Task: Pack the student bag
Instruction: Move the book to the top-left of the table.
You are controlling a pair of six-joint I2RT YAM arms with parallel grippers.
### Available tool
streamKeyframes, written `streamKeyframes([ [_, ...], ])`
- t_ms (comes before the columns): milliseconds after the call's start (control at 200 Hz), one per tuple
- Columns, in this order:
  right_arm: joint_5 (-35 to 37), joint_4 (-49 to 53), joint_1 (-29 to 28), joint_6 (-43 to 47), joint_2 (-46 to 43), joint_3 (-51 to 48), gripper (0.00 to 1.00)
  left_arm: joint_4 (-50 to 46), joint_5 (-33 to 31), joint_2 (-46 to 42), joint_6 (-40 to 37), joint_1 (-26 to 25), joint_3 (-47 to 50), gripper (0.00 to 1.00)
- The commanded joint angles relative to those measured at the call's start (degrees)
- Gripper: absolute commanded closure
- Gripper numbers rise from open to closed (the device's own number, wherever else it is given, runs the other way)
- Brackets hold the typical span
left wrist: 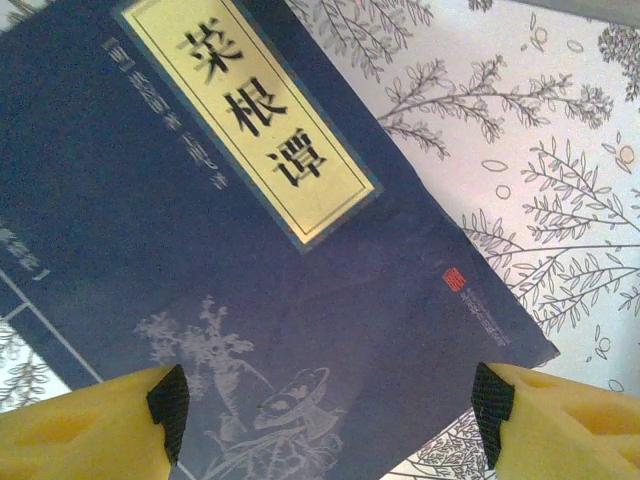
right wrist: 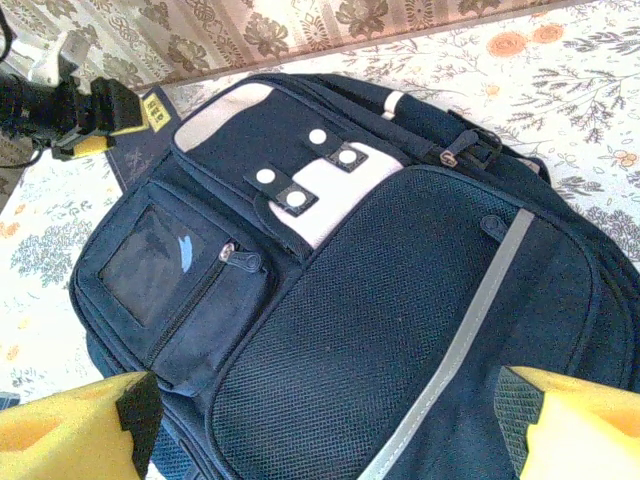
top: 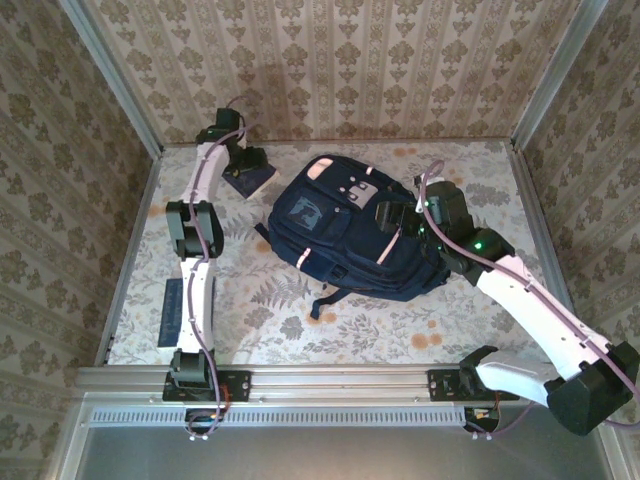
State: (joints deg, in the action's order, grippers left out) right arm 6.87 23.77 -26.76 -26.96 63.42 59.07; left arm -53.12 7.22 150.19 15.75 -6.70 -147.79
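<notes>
The student bag (top: 335, 235) is a large navy backpack lying flat mid-table, with pale stripes and white buckle patches (right wrist: 310, 180). My right gripper (top: 397, 222) hovers open over its right side. In the right wrist view its yellow fingers (right wrist: 70, 430) stand wide apart above the mesh front panel (right wrist: 380, 330), holding nothing. My left gripper (top: 245, 163) reaches to the far left and is open over a dark blue book (top: 251, 182). The book's yellow title label (left wrist: 250, 110) shows close up, and the black pads (left wrist: 168, 405) straddle the book's lower corner (left wrist: 330, 400).
A second dark blue book (top: 172, 312) lies by the left arm's base. Wallpapered walls and metal posts enclose the floral tabletop (top: 400, 330). A loose strap (top: 322, 300) trails from the bag's near edge. The left gripper and its book (right wrist: 140, 150) sit just beyond the bag's top corner.
</notes>
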Motion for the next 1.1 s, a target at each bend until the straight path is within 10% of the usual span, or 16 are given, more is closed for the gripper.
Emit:
streamKeyframes([
  [0, -0.06, -0.93, 0.13, 0.85, -1.88, -0.97, 0.12, -3.84, -0.56, 2.87, -0.57, 1.29, -2.71, 0.23],
  [650, -0.36, -0.22, 0.13, -1.06, -7.1, -1.91, 0.12, -16.23, -11.04, 5.14, -7.65, -0.07, 3.67, 0.26],
  [735, -0.7, -0.08, 0.11, -1.71, -7.92, -2.2, 0.12, -16.7, -13.53, 3.99, -7.83, -0.15, 5.25, 0.0],
  [1095, -1.9, 0.74, 0.22, -2.98, -10.1, -1.7, 0.12, -17.88, -14.31, -4.25, -7.93, 0.99, 15.48, 0.16],
])
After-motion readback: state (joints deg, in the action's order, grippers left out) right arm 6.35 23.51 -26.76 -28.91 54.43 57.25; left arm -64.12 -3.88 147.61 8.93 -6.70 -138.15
